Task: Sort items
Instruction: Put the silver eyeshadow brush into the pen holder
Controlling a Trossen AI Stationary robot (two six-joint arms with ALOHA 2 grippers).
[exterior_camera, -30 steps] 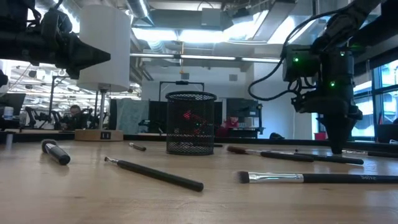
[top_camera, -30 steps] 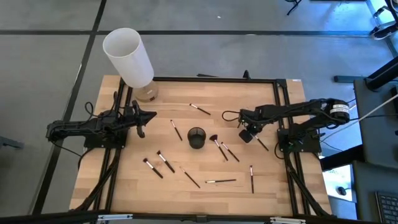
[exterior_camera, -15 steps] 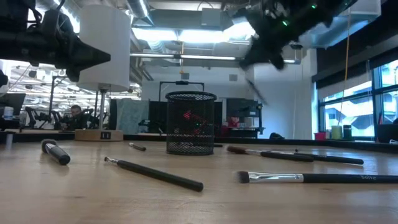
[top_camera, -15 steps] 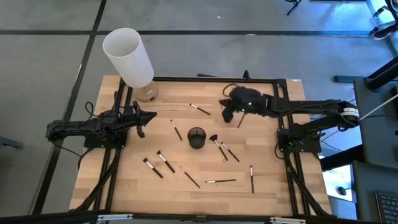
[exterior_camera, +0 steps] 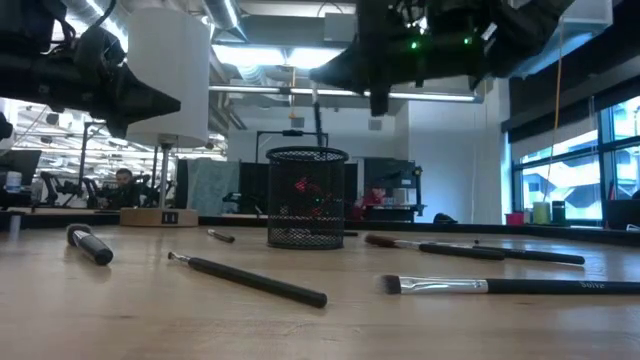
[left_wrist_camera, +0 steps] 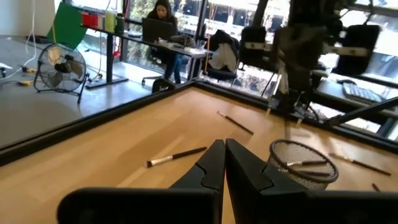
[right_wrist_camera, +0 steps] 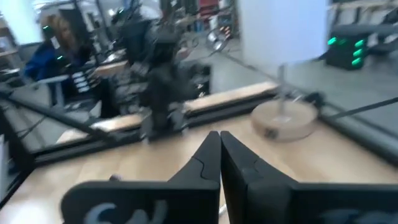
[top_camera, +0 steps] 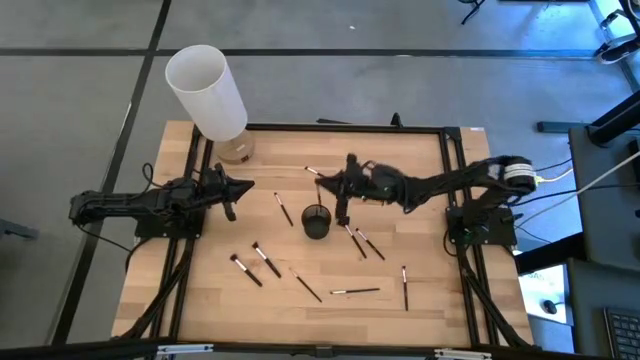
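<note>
- The right pincer (top_camera: 341,187) is stretched out over the middle of the surface (top_camera: 430,290), just above and beside the black mesh cup (top_camera: 316,221). It's pinched onto one makeup brush (exterior_camera: 319,124), which hangs close to upright with its lower end right at the cup's rim in the low view.
- The right wrist view shows those fingers (right_wrist_camera: 219,163) pressed together with pretty much no gap.
- The left pincer (top_camera: 236,187) sits parked over the left side of the surface, well apart from the cup, fingers closed with nothing between them in its wrist view.
- The rest of the brushes are scattered flat around the cup: one (top_camera: 283,209) just to its left, one (top_camera: 321,175) up toward the far edge, a pair (top_camera: 361,241) close together on the cup's right and partly under the right arm.
- More lie toward the near edge: two (top_camera: 257,264) on the left, one thin one (top_camera: 308,288), one lying crosswise (top_camera: 355,291) and one (top_camera: 405,287) pointing toward the near edge on the right.
- No brush is in the cup yet, going by the low view.
- The tall white cylinder (top_camera: 205,91) stands on a round base at the far left corner, out of the way of both arms.
- A person (left_wrist_camera: 161,20) sits at a desk in the room beyond.
</note>
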